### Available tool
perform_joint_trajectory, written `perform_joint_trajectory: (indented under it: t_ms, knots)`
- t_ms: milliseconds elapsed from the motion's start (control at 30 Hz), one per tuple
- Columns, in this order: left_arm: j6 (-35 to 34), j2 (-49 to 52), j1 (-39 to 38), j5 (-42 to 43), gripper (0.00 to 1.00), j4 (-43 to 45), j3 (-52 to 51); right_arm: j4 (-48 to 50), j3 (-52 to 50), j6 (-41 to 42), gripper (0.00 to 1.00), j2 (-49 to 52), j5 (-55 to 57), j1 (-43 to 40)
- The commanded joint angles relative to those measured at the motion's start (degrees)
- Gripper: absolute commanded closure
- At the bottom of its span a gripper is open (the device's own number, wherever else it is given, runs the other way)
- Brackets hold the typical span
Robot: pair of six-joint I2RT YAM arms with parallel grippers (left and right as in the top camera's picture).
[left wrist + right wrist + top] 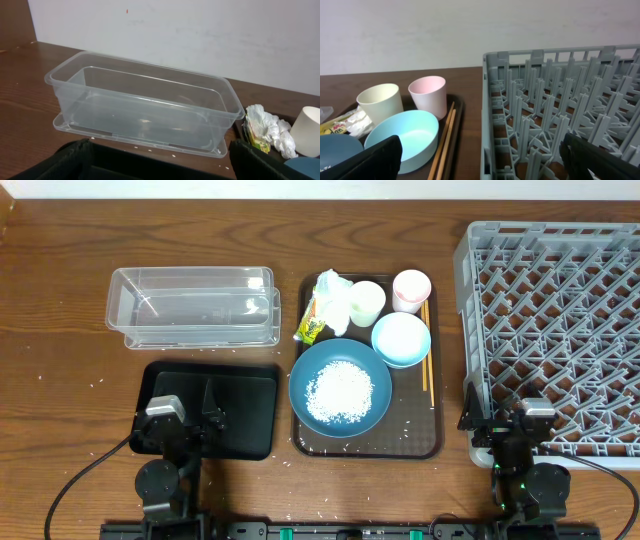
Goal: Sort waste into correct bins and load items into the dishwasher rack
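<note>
Beyond left hand [188, 408], clear tub [195, 307]

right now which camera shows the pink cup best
The right wrist view: the pink cup stands close and upright on the tray, its side and rim both visible, beside the white cup. The overhead view shows it small, from straight above, only rim and inside. The left wrist view does not show it.

Overhead looks down; low wrist views face the back wall [200, 30].
</note>
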Motion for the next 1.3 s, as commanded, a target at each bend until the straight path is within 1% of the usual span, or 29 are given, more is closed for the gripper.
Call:
perform_joint_trajectory:
  t_ms: [0,1000,1033,1100,1200,1267]
  knots:
    - [0.76,0.02,-0.24,-0.02,0.11,-2.19,-0.87,-0.15,-0.09,-0.76,0.01,-0.28,0.57,-0.81]
    - [0.72,0.02,-0.24,0.11,0.11,-1.99,-0.87,-0.15,-0.09,-0.76,0.01,-0.28,0.57,-0.81]
    - [0.35,0.02,-0.24,1.42,0.11,-1.29,-0.87,-0.15,-0.09,-0.76,0.01,-0.28,0.57,-0.81]
    - [-3.41,0.02,-0.24,7.87,0.11,2.19,-0.87,-0.15,-0.09,-0.76,0.01,-0.28,0.57,-0.81]
    - [-12.41,0.02,-0.24,20.13,0.11,8.66,-0.87,-0.15,-0.09,-0.76,0.01,-0.28,0.57,-0.81]
    - [-17.62,0.02,-0.24,25.59,0.11,12.57,-0.87,-0.15,-0.09,-0.76,0.01,-0.28,0.57,-0.81]
